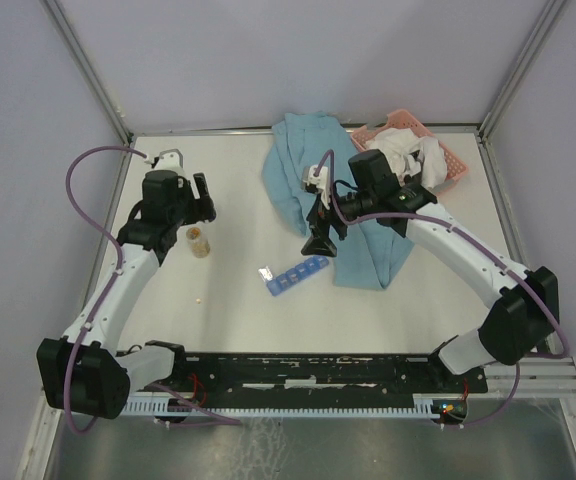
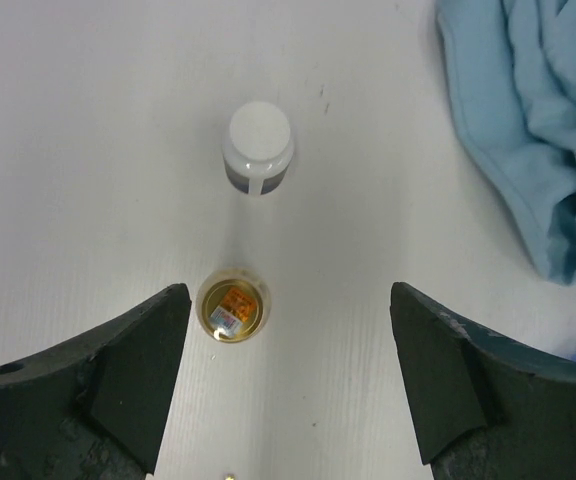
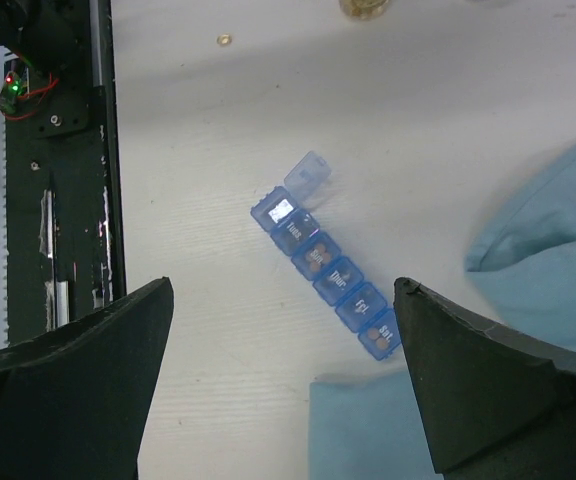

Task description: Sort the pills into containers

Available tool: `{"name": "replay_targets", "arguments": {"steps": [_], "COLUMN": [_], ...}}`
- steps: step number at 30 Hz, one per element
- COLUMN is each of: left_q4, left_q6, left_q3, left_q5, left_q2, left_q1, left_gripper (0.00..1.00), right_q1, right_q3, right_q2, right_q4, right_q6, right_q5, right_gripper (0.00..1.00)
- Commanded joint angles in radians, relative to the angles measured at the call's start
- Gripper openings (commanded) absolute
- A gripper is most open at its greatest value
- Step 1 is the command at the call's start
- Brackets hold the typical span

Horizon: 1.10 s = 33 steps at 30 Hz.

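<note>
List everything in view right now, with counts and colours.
pill organiser: 1, translucent blue, mid-table, one end lid open
loose pill: 1, pale yellow, on the table left of the organiser
open bottle: 1, amber, uncapped, upright, left side of the table
capped bottle: 1, white cap, just beyond the open bottle
towel: 1, light blue, crumpled, far centre
basket: 1, pink, far right corner
cloths: white, count unclear, in the basket
table: 1, white
left pincer: black, open, above the open bottle
right pincer: black, open, above the organiser
</note>
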Motion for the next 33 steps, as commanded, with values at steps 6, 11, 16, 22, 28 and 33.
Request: {"name": "replay_targets", "arguments": {"steps": [6,11,16,22,28,33], "left_q4": [-0.066,-0.099,-0.092,-0.186,-0.219,-0.229], "left_q6": [0.134,0.177,0.224,0.267,0.290,0.283], "left_q3": [0.021,0.076,0.171,0.352,0.447,0.502], "left_q5": [0.008,0.001,0.026,0.029,0.001,0.052], "left_q2": [0.069,0.118,0.213,0.425,0.552,0.633], "left_q1": [0.006,0.007,0.017,0.039,0.048,0.056], "left_gripper": [0.84,0.84,0.84,0.84,0.84,0.78], "right_q1": [-0.043,-0.045,-0.046,-0.046,-0.046,-0.045], "right_q3": [-0.111,-0.117,-0.117,-0.116,-0.111,-0.112], "right_q2": [-0.122,-0.101,-0.089,-0.077,-0.068,-0.062], "right_q4": [0.136,0.142,0.136,0.126,0.113,0.113], "right_q6": [0.002,0.012,0.002,-0.012,-0.017,-0.020], "right_q5": [-0.056,-0.071,-0.066,-0.061,-0.063,-0.061], "right_gripper": [0.96,0.95,0.95,0.95,0.95,0.95]}}
